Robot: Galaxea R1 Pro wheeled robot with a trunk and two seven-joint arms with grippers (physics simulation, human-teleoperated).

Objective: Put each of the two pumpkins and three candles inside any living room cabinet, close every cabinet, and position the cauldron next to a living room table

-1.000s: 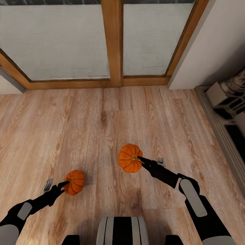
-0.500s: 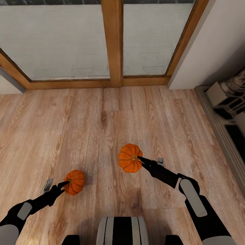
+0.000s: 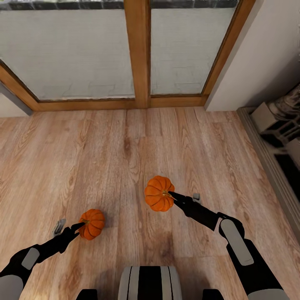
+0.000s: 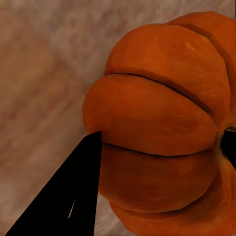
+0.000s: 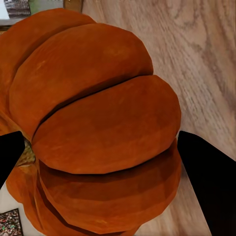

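Orange ribs bulge between my right fingers [image 5: 201, 182]: in the right wrist view one dark pad sits at each flank of the right pumpkin [image 5: 98, 128], narrow enough that I judge them closed on it near the stem. From the head view my right gripper [image 3: 171, 195] meets this pumpkin [image 3: 158, 193] at its stem side, and the fruit looks lifted off the wood floor [image 3: 125, 141], though I cannot be sure of the gap beneath it.

My left fingers [image 4: 69, 191] show one dark pad against the side of the left pumpkin [image 4: 157, 128] and a sliver of the other at the stem side, so I read them as pinching it too. In the head view the left gripper [image 3: 80, 226] holds that pumpkin [image 3: 91, 223] low, near the floor and well apart from the right one.

Neither load rests on anything I can name but my own grip, so the work now is carrying. Both holds are at the stem end of a round, ribbed body, which I expect can roll in the pads; I would keep the squeeze firm and move slowly, with no wrist twists. The window frame [image 3: 139, 54] stands ahead and a grey wall [image 3: 258, 54] at the right, with no cabinet here, so I judge the base must turn away. I would keep both arms tucked and level while it does.
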